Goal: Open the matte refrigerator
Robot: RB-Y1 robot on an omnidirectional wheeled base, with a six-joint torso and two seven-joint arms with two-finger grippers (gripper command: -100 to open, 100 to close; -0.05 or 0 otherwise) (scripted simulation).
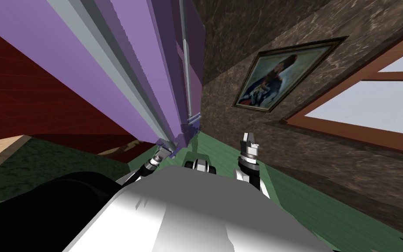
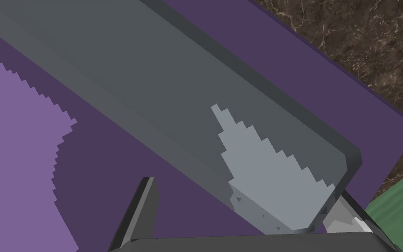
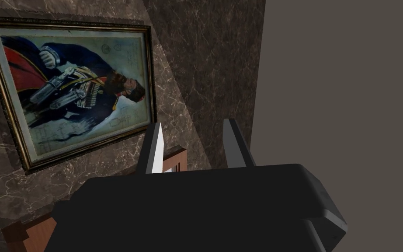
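Purple and flat-finished, the refrigerator [image 1: 43, 52] stands close at the robot's eleven o'clock, its front running up and away toward ten. A long grey handle [image 1: 126, 87] runs the length of the door. The left gripper [image 1: 163, 151] is at the handle's lower end, at about eleven o'clock from the chest.

From that hand's own camera, the left gripper [image 2: 244, 192] has its fingers spread wide, one on either side of the handle [image 2: 152, 87]. The bar's squared-off end sits between them. The near finger stands a little apart from the bar and the far one is partly hidden behind it, so nothing is clamped yet.

I'd judge the door heavy and rigid, hinged, and likely to resist at first before it lets go. The handle looks stiff and smooth, with no give, so a firm squeeze across its flat sides should hold. Taking hold this close to the tip risks sliding off the end, and a spot slightly further up the bar would be safer. The pull should follow the door's arc.

Over at one o'clock, the right gripper [image 1: 248, 141] is held up well apart from the refrigerator. Its fingers [image 3: 154, 151] are partly spread and hold nothing.
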